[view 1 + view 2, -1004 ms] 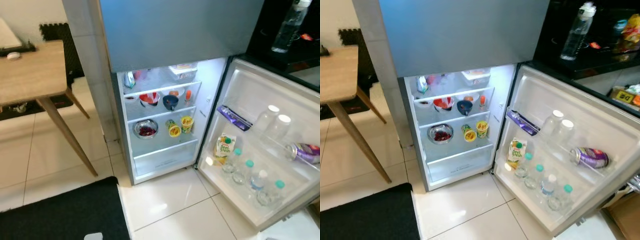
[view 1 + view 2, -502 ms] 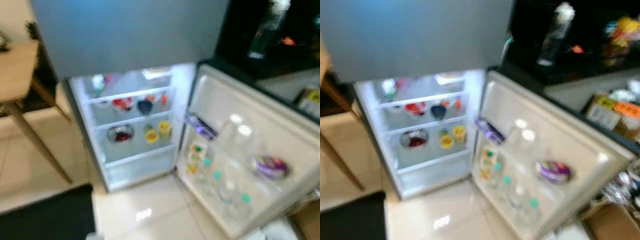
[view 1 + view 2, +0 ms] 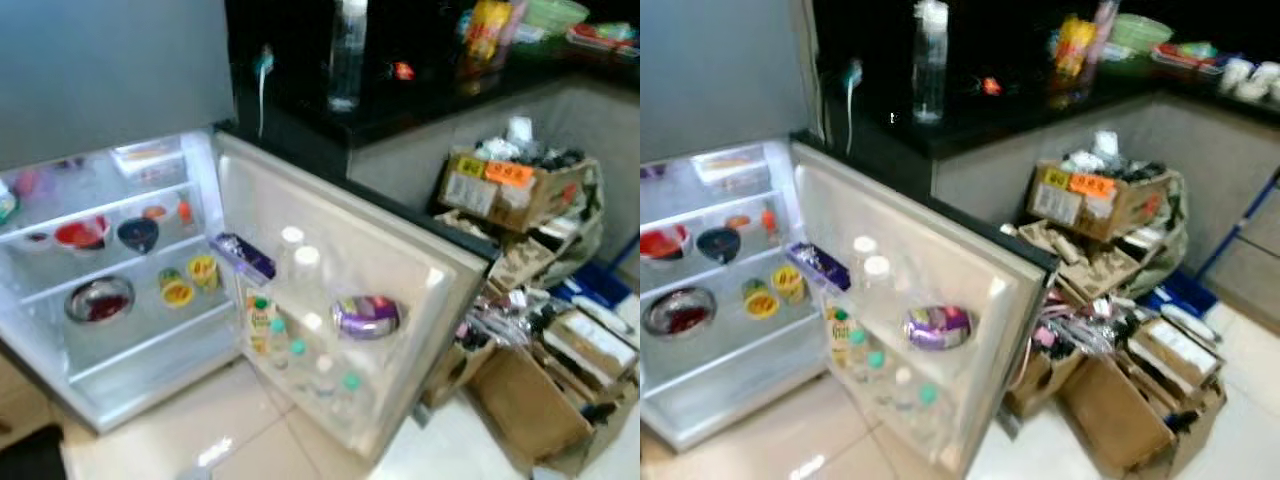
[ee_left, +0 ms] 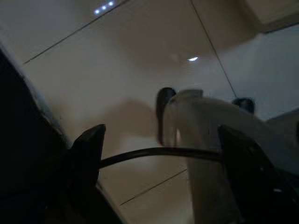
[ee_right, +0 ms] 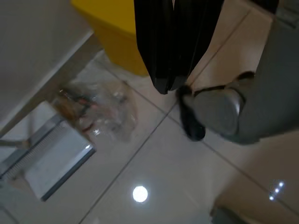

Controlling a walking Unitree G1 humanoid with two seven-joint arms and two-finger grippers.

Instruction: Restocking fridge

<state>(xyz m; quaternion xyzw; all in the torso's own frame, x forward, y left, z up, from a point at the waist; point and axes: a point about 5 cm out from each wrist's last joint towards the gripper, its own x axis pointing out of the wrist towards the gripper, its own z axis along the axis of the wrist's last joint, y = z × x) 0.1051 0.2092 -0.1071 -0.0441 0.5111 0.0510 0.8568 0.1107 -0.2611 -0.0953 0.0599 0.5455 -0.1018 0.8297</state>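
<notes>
Fridge (image 3: 110, 300) open at left of frame, door (image 3: 340, 300) swung wide, ready for restocking. Both arms are moving: left gripper (image 4: 159, 154) jaws spread, right gripper (image 5: 170, 46) jaws closed, empty.

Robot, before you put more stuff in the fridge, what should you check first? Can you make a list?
1. Fridge door open: ok, it stands wide open.
2. Room on the shelves: ok, the lowest one still has space.
3. Room in the door racks: not ok, the bottles and purple can crowd them.
4. Something in an end effector to stock: not ok, the right end effector hangs over the floor, shut and empty; left end effector open, holding nothing.
5. Supplies to fetch: cannot tell, the cardboard boxes beside the door are blurred.
6. Picture sharp: not ok.
</notes>
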